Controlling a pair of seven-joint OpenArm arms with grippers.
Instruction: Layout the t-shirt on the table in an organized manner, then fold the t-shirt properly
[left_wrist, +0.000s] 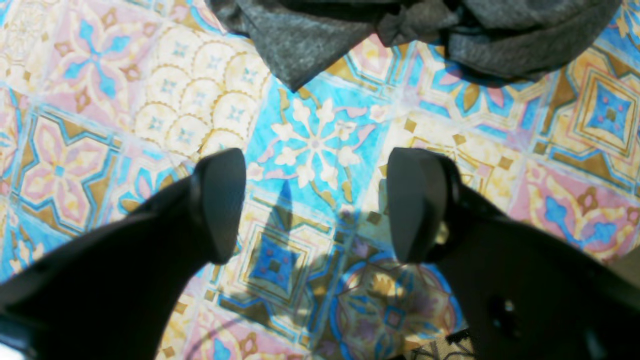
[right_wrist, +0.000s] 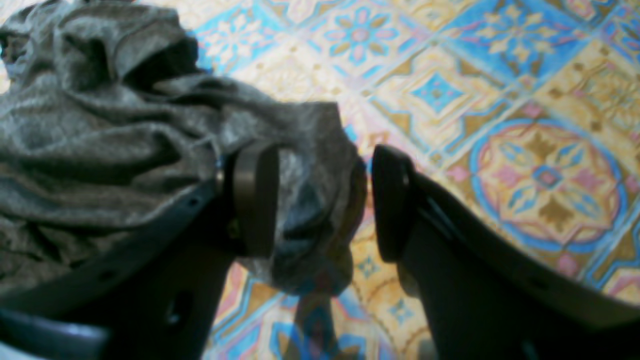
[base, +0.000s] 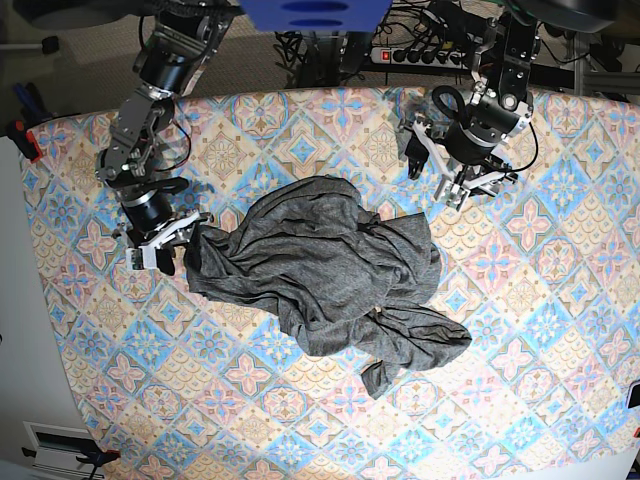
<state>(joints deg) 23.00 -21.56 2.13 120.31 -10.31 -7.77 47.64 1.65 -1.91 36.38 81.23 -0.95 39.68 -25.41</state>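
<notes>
Looking down from the base view, you see the t-shirt (base: 320, 265) lying as a crumpled dark grey heap near the middle of the table (base: 560, 330), w/ folds bunched over each other and one loose flap trailing toward the near edge. Nothing is laid flat yet: no sleeve or hem is spread out, so the layout step looks barely begun and all the folding is left. On the left side of the base view, the right hand (right_wrist: 322, 200) sits at the shirt's outer edge. In the right wrist view its two fingers (right_wrist: 255, 197) stand partway apart w/ a bunched lump of grey fabric between them; one pad touches the cloth, the other shows a thin gap, so you can't tell if it's truly pinching or only straddling the edge. The left hand (left_wrist: 315, 205) is at the far side of the table, on the right of the base view, near the shirt but clear of it. Its fingers are spread wide, holding nothing, w/ only patterned tabletop between them; the shirt's edge shows at the top of the left wrist view.
</notes>
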